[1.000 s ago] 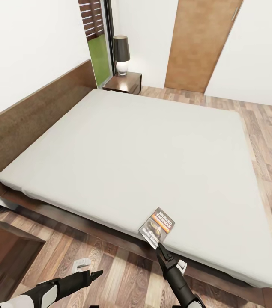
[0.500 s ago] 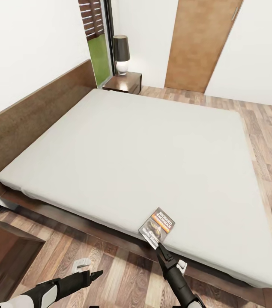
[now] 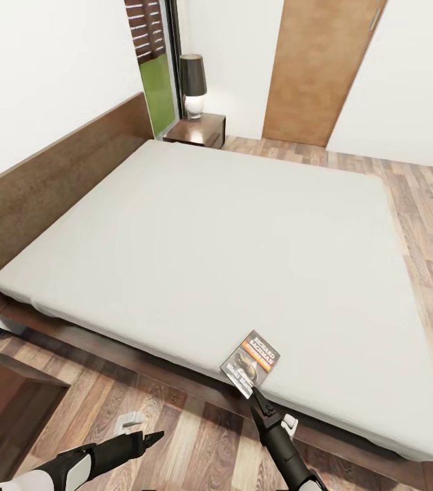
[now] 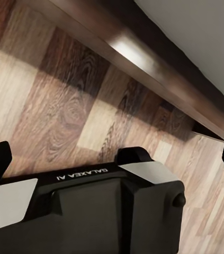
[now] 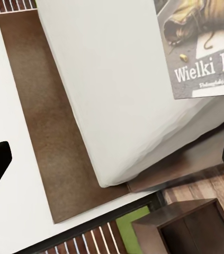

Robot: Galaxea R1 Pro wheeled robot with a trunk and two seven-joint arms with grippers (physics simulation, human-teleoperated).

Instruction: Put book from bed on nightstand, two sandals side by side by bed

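— Since the book (image 3: 249, 363) lies flat right at the near edge of the bed (image 3: 209, 239), how would you go about picking it up?

— Carefully. It's thin, so there's nothing to pinch from above. The right gripper (image 3: 257, 395) sits just short of the book's near corner, low, by the dark frame. In its wrist view the two fingertips sit wide apart at the picture's edges, so it's spread and holding nothing. I'd slide one finger under the corner that reaches the mattress edge, the other on top, then close gently.

— What could spoil it?

— Pushing forward instead of gripping. My guess is the cover would skate away over that smooth off-white mattress.

— And the left gripper (image 3: 153, 435)?

— Hanging low over the floor (image 3: 175, 436) on the near left, also parted in its wrist view, holding nothing.

— Where should the book go?

— A nightstand (image 3: 198, 131) stands at the far left corner beside the headboard (image 3: 52, 184), with a dark-shaded lamp (image 3: 193, 85) on it. That leaves only part of its top free.

— And the room?

— White walls, wood-plank floor, a brown door (image 3: 318, 68) at the far side, and a strip of window showing green beside the lamp.
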